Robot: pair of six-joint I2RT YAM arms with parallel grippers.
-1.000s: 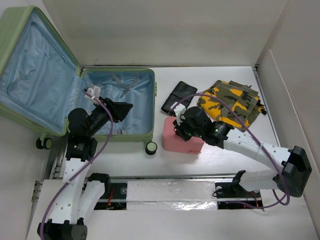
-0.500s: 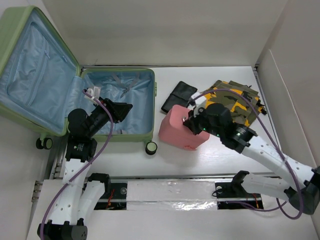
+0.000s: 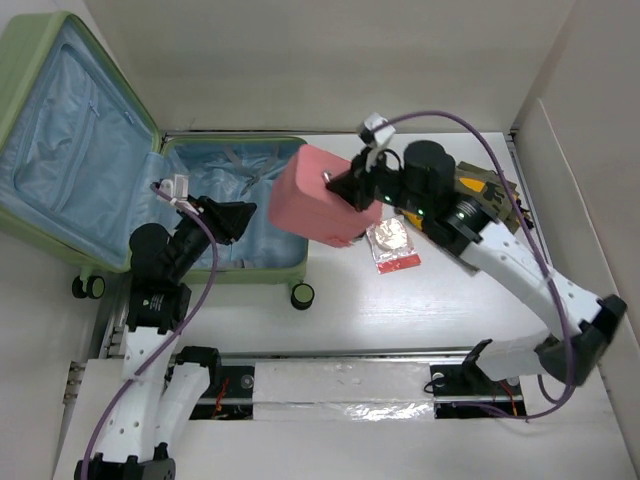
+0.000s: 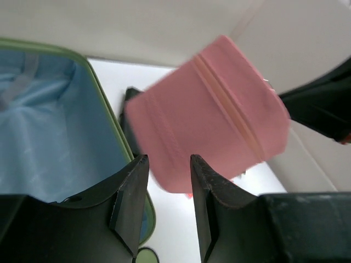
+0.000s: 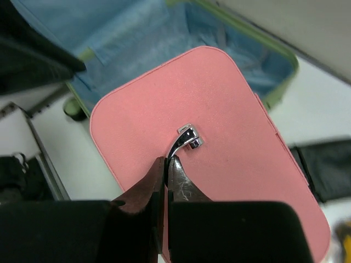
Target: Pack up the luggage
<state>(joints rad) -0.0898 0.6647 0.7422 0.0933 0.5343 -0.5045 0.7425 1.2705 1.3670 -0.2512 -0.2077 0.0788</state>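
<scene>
The luggage lies open at the left, pale green with blue lining, its lid leaning back. A pink case hangs in the air over the luggage's right edge. My right gripper is shut on the case's silver handle; in the right wrist view the right gripper pinches it above the pink face. My left gripper hovers over the luggage's lining, open and empty. In its wrist view the left gripper faces the pink case.
A small clear packet with red print lies on the white table right of the luggage. A camouflage and orange bag sits behind the right arm. A dark pouch peeks from behind the pink case. A luggage wheel sticks out in front.
The right gripper closed on the pink case's handle, lifted it off the table and carried it up and left to the luggage's edge, uncovering the packet. The left arm shifted slightly.
</scene>
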